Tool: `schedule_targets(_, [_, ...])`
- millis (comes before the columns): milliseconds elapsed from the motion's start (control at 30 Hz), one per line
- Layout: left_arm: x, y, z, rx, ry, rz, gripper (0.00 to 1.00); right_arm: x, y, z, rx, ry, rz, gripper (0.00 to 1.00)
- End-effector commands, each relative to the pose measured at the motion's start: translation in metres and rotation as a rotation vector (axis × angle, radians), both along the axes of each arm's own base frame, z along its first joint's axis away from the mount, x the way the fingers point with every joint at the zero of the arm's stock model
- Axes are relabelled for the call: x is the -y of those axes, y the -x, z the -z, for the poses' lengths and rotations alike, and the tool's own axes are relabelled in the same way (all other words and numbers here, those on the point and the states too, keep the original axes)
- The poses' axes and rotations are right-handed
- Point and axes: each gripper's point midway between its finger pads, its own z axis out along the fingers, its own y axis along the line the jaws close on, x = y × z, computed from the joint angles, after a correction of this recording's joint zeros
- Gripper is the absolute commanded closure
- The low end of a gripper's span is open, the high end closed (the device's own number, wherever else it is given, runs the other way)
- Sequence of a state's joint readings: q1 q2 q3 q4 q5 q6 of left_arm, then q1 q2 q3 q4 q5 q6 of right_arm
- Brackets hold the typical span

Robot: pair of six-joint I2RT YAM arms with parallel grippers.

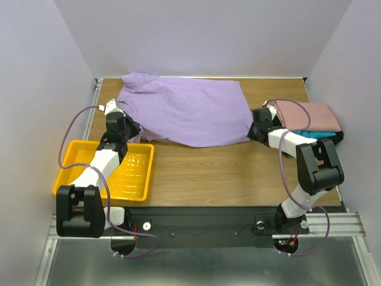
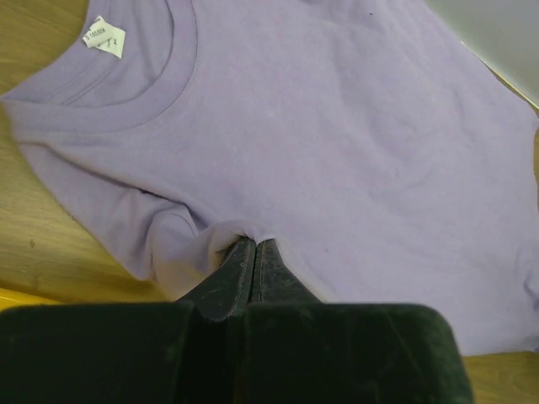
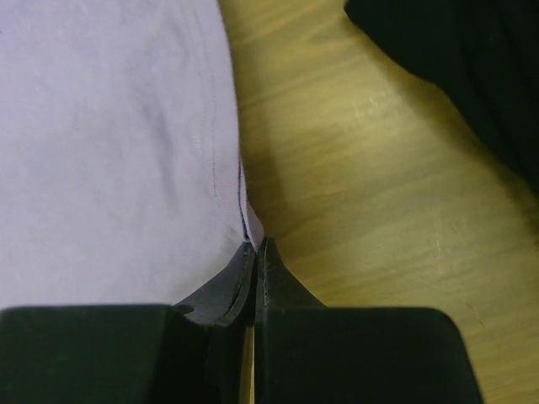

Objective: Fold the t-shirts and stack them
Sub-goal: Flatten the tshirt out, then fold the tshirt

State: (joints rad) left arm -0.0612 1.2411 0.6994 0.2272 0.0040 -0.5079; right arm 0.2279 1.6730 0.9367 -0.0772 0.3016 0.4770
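**Two grippers pinch the near edge of a lavender t-shirt (image 1: 184, 113) on a wood table (image 1: 202, 173)**

Far left, overhead cam: a yellow tray (image 1: 64, 174) sits at the table's near-left corner, w/ the left arm stretched above it. Just past the tray's far-right corner, the left gripper (image 2: 254, 245) is clamped tight on a small bunched fold of the lavender t-shirt, at its near-left edge by a sleeve. The left wrist cam shows both fingers pressed together w/ purple cloth gathered btwn the tips. The ribbed collar (image 2: 160, 93) & a white neck label (image 2: 104, 38) lie beyond the pinch, up & to the left.

Center: the shirt lies spread across the far half of the table, collar end to the left, hem end to the right, mostly smooth. Bare wood shows btwn it & the table's near edge.

Right: the right gripper (image 3: 254, 245) is likewise closed hard on the shirt, gripping the hem at the near-right corner. Its wrist cam shows the stitched hem edge running up from the closed tips, lavender cloth to the left, bare wood to the right.

Far right: a folded stack sits just beside the right gripper, at the table's right edge. A dusty-pink shirt (image 1: 306, 116) is on top, a teal shirt (image 1: 312, 134) under it, a black shirt (image 1: 337, 137) at the bottom. Black cloth also fills the right wrist cam's top-right corner, apart from the lavender hem w/ wood btwn.
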Motion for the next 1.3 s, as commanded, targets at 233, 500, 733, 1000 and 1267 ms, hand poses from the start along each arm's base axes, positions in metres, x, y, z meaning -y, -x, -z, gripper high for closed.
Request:
schedule_targets(233, [0.009,0.026,0.003,-0.069,0.071,0.0,1.0,0.015,0.009,-0.043,0.122,-0.015,0.085,1.0])
schedule_targets(500, [0.012,0.05,-0.079,0.088,0.104,-0.004,1.0,0.024,0.015,-0.106,0.211,0.003,0.099,1.0])
schedule_targets(733, [0.016,0.067,-0.067,0.033,0.12,-0.019,1.0,0.032,0.031,-0.114,0.202,0.02,0.121,0.99])
schedule_targets(1000, [0.011,0.071,-0.043,-0.025,0.103,-0.077,1.0,0.031,0.042,-0.09,0.135,0.028,0.103,0.99])
schedule_targets(1267, [0.003,0.028,-0.055,0.002,0.051,-0.131,1.0,0.031,0.012,-0.087,0.11,0.072,0.119,0.99])
